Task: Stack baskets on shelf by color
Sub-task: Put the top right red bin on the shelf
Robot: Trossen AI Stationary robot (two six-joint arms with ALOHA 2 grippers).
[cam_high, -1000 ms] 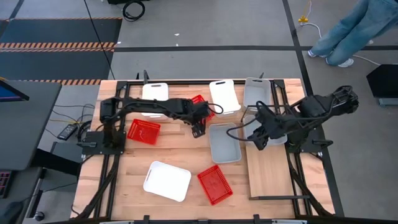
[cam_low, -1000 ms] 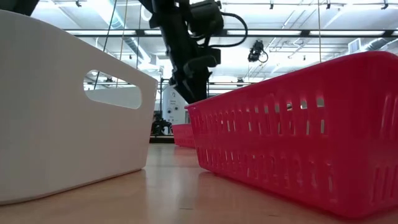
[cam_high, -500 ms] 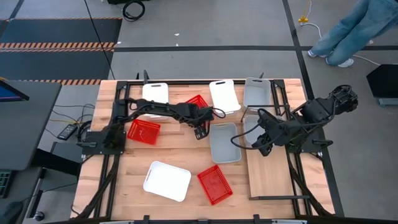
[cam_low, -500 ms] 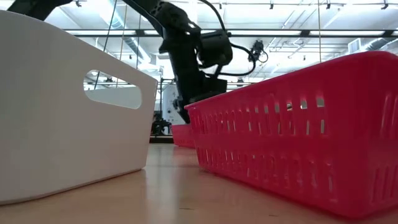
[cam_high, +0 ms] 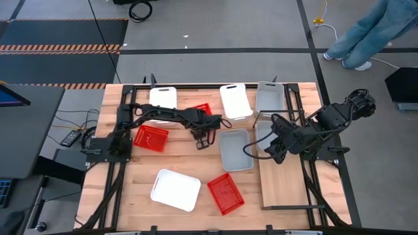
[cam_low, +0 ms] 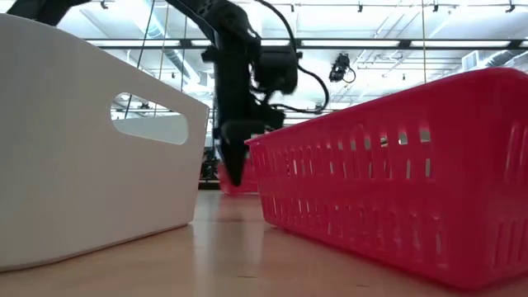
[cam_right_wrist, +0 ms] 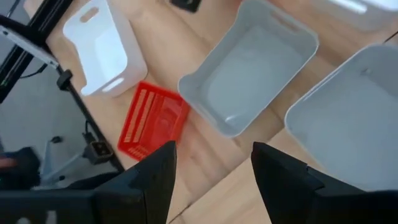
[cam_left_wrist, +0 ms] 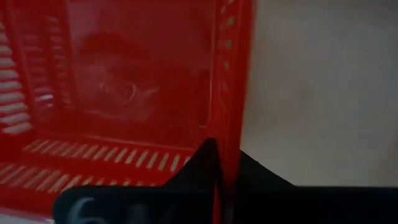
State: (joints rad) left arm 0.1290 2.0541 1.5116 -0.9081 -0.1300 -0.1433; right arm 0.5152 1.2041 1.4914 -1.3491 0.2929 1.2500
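Note:
My left gripper [cam_high: 202,132] points down at a red mesh basket [cam_high: 203,108] at the far middle of the table and is shut on it [cam_left_wrist: 217,168]. In the low view it [cam_low: 232,161] stands in front of that basket [cam_low: 244,180]. My right gripper [cam_high: 262,147] hangs open [cam_right_wrist: 211,180] above the far end of the pale shelf [cam_high: 284,186], touching nothing. One grey basket [cam_high: 236,149] rests on the table left of the shelf. Another [cam_high: 264,127] sits under my right arm. My left gripper pinches one side wall of the red basket [cam_left_wrist: 229,124], one finger inside the basket and one outside. The fingers [cam_low: 233,148] come from above, pointing down. The basket's floor [cam_left_wrist: 118,93] lies below them; I cannot tell whether it is off the table.
White baskets sit at the far left [cam_high: 163,96], far middle [cam_high: 236,100] and near left [cam_high: 175,189]. Red baskets lie at left [cam_high: 151,138] and near middle [cam_high: 225,193]. A grey basket [cam_high: 270,96] sits at the far right. A person's legs [cam_high: 366,36] show beyond the table.
My left gripper has come down and a little toward the table's left and near edges, onto the red basket at the far middle, and has taken hold of its wall.

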